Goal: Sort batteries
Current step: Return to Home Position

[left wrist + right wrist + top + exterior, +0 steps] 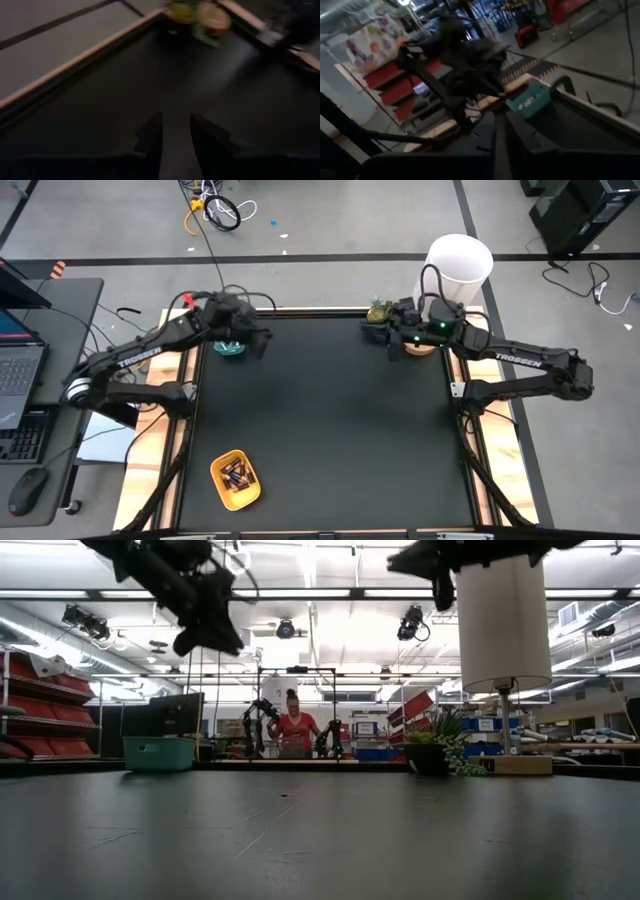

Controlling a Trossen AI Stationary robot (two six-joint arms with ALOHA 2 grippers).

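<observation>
Over on the left of the overhead picture, the left arm runs in from the frame's edge with its elbow folded. The left claw [176, 116] hangs near the upper left corner of the counter [330, 430], raised well off the surface in the level view. Its fingers [150, 142] stand a little apart with nothing between them. It sits right above the teal tray [158, 752], so any pale batteries in there are hidden from above, and I can't count them. Lower left, the yellow tray [240, 496] holds a cluster of dark batteries [236, 474] lying together on its floor, well apart from both arms. That reads as one sort per tray. The middle stretch shows only dark surface and no loose cells, so the sorting looks done and a tucked, pulled-back pose makes sense. Moving right, the right arm mirrors the left, folded in from the frame's right edge. The right claw [496, 120] is near the upper right corner and lifted. Its fingers are pressed together, with only a thin seam showing, and it holds nothing. Just beside it is a small plant [378, 310], and past that a white cylinder [460, 260].
</observation>
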